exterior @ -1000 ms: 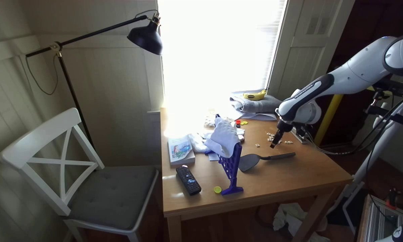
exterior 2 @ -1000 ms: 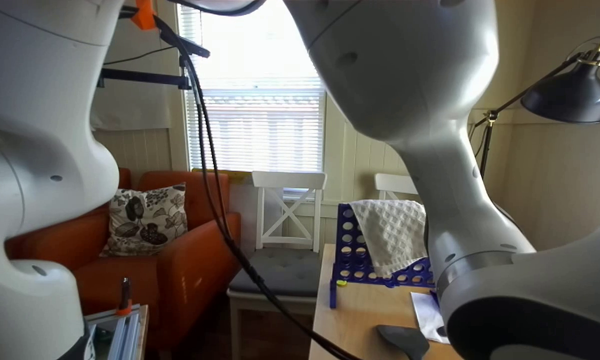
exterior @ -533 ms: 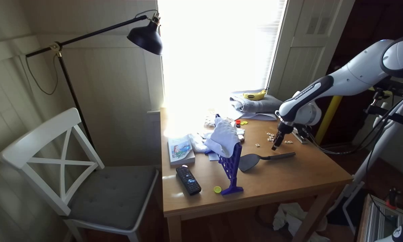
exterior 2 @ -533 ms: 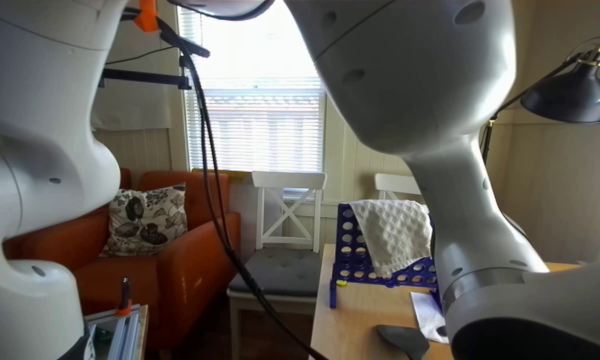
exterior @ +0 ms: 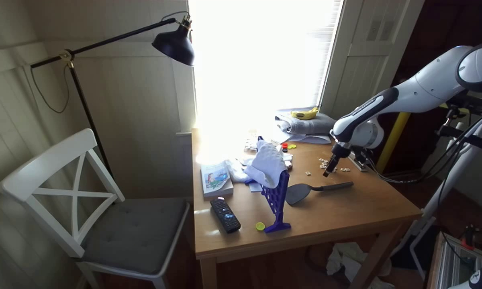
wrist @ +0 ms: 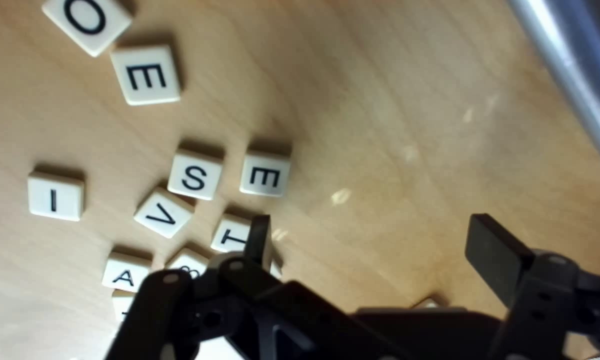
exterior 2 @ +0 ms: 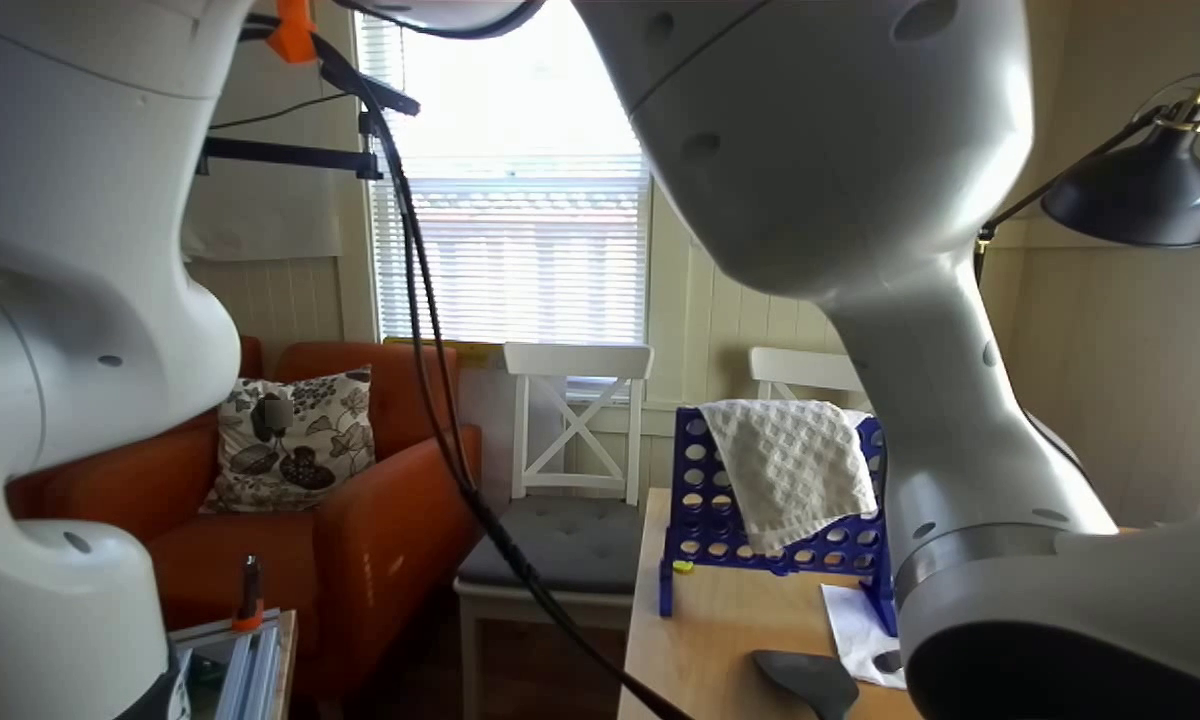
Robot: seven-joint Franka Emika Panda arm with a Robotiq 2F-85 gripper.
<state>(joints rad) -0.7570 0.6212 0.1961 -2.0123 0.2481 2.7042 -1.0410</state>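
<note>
The letter tiles (wrist: 195,175) lie as they lay a second ago, scattered on the tabletop (wrist: 360,125) below and beside the pincer (wrist: 372,237). What changed is the arm (exterior: 421,90): in an exterior view the pincer dipped slightly toward the spatula (exterior: 299,194) and has come back up, almost to its former place. Its fingers (wrist: 497,252) stand wide apart and grip nothing, so the dip seems to have taken or shifted no tile.

In the wrist view the T tile (wrist: 228,234) is closest, partly hidden behind the finger on the picture's left; whether they touch cannot be told. The E tile (wrist: 265,174) and S tile (wrist: 195,175) lie just beyond that finger, the V tile (wrist: 163,212) to its left. Past the opposite finger runs a metal bar (wrist: 570,75), well apart.

In an exterior view the spatula's handle lies near the pincer, on the camera's side. Left of the pincer stands a blue grid stand (exterior: 281,196) draped with a white cloth (exterior: 267,164); behind it, a folded grey towel (exterior: 305,124) bears a banana (exterior: 304,115). The arm holds the pincer outside the picture in an exterior view, though it now uncovers the stand's foot (exterior 2: 881,605).
</note>
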